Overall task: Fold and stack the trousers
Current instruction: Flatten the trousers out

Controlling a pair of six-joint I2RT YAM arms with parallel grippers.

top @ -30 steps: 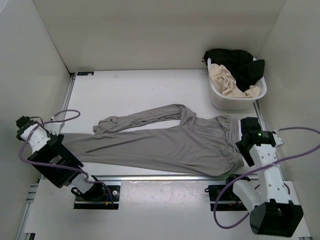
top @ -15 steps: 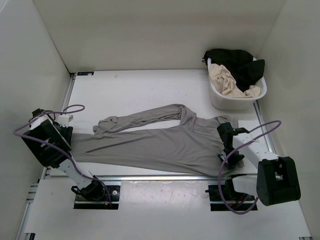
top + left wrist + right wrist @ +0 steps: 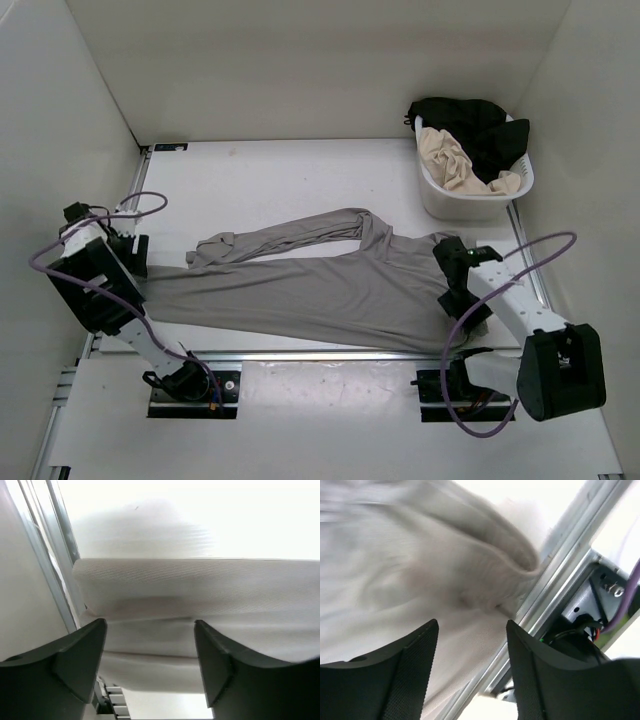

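Note:
The grey trousers point(image 3: 320, 290) lie spread flat across the table, waist at the right and two long legs running left. My left gripper point(image 3: 136, 256) is open, low over the cuff end of the near leg. In the left wrist view the pale ribbed fabric point(image 3: 200, 590) lies ahead of and between the spread fingers of the left gripper point(image 3: 150, 630). My right gripper point(image 3: 456, 272) is open over the waist end. In the right wrist view the bunched waist fabric point(image 3: 435, 570) sits ahead of the right gripper point(image 3: 472, 630). Neither gripper holds anything.
A white laundry basket point(image 3: 440, 200) at the back right holds a beige garment point(image 3: 455, 160) and a black garment point(image 3: 480, 125). Metal rails run along the table's near edge point(image 3: 320, 352) and left side point(image 3: 50, 575). White walls enclose three sides.
The right arm swung in from the right edge, and its gripper now hangs over the waist. The left gripper shifted slightly back and inward at the leg cuff. The trousers have not moved.

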